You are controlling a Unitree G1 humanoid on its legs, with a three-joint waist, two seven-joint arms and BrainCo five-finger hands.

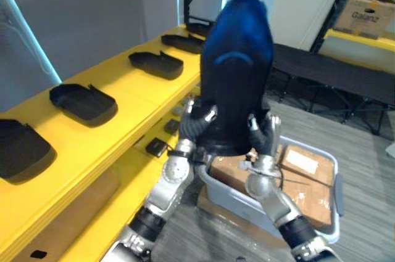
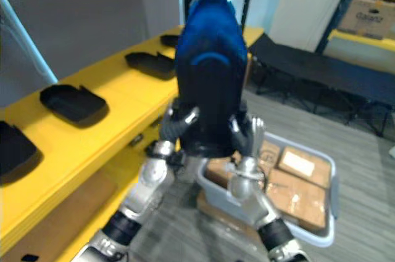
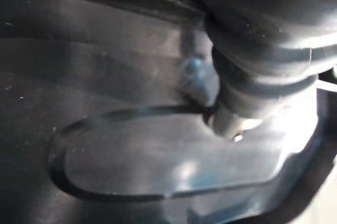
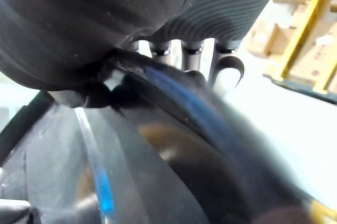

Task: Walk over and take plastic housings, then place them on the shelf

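Observation:
A large black plastic housing (image 1: 237, 71) stands upright in front of me, held between both hands above a grey bin. My left hand (image 1: 196, 121) grips its lower left edge and my right hand (image 1: 264, 135) grips its lower right edge. In the right wrist view the fingers (image 4: 192, 55) curl over the housing's rim (image 4: 158, 150). The left wrist view looks onto the housing's glossy inner face (image 3: 131, 155) from very close, with the left hand (image 3: 263, 39) pressed against it. The yellow shelf (image 1: 123, 120) runs along my left.
Several black housings lie in a row on the shelf's top board: (image 1: 83, 102), (image 1: 155, 63), (image 1: 182, 42) and one at the near left (image 1: 18, 148). A grey bin (image 1: 336, 194) with cardboard boxes (image 1: 302, 163) sits on the floor below my hands. Black cots (image 1: 333, 71) and a yellow rack (image 1: 364, 37) stand behind.

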